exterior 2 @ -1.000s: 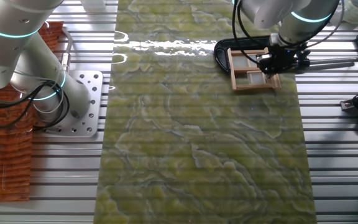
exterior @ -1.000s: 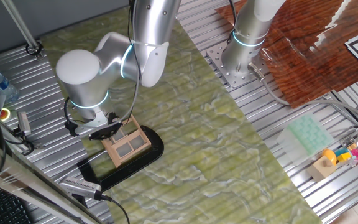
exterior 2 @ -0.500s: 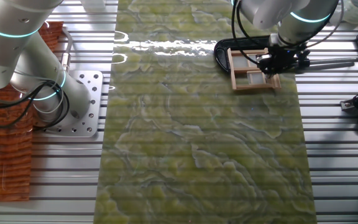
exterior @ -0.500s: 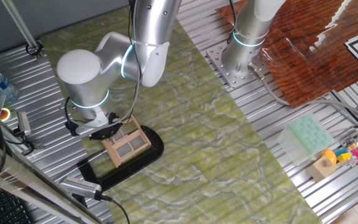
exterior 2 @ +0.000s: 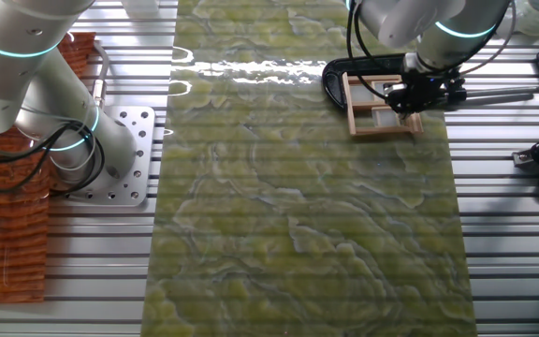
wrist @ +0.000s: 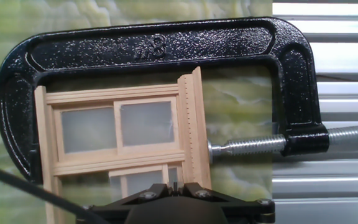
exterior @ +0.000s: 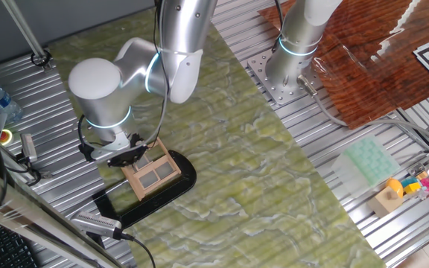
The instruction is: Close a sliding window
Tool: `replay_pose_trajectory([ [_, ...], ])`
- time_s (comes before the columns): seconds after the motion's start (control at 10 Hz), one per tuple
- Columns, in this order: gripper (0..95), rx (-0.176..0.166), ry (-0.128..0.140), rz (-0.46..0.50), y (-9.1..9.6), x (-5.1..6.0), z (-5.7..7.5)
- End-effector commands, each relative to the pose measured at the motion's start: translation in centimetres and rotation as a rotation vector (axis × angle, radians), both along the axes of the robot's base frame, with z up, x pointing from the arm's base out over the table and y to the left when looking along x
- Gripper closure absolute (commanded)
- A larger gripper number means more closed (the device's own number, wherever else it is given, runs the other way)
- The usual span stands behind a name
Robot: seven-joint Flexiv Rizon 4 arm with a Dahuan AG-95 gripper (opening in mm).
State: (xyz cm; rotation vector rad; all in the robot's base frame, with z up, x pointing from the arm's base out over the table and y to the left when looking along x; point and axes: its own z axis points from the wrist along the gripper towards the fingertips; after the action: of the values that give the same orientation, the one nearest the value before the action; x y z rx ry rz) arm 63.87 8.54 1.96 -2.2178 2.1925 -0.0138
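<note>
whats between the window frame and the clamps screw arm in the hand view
The clamp screw bridges that gap, its tip against the window frame's side; green mat shows around it. Seen in the hand view.

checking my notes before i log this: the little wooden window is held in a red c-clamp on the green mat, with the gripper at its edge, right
Not quite: the c-clamp is black, not red, as the hand view shows plainly. The rest holds: it clamps the sliding window on the green mat, and the gripper is at the window's edge.
</note>
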Motion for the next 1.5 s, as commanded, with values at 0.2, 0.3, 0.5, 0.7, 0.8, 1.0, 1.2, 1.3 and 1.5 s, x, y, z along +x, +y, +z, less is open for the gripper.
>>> replay_pose_trajectory([
  [0.2,95.0,0.001,0.001,-0.003,0.0,0.0,0.0],
  [0.3,95.0,0.002,0.002,0.001,0.0,0.0,0.0],
  [0.5,95.0,0.005,0.002,0.001,-0.1,-0.2,-0.1],
  [0.7,95.0,0.019,0.003,0.002,-0.2,-0.4,-0.2],
  [0.8,95.0,0.023,0.004,0.005,-0.2,-0.4,-0.2],
  [1.0,95.0,0.022,0.010,0.000,-0.2,-0.4,-0.3],
  [1.2,95.0,0.019,0.030,-0.011,-0.1,-0.8,-0.3],
  [1.3,95.0,0.013,0.030,-0.011,0.0,-0.9,-0.1],
  [1.5,95.0,0.012,0.051,-0.013,0.0,-1.2,-0.2],
])
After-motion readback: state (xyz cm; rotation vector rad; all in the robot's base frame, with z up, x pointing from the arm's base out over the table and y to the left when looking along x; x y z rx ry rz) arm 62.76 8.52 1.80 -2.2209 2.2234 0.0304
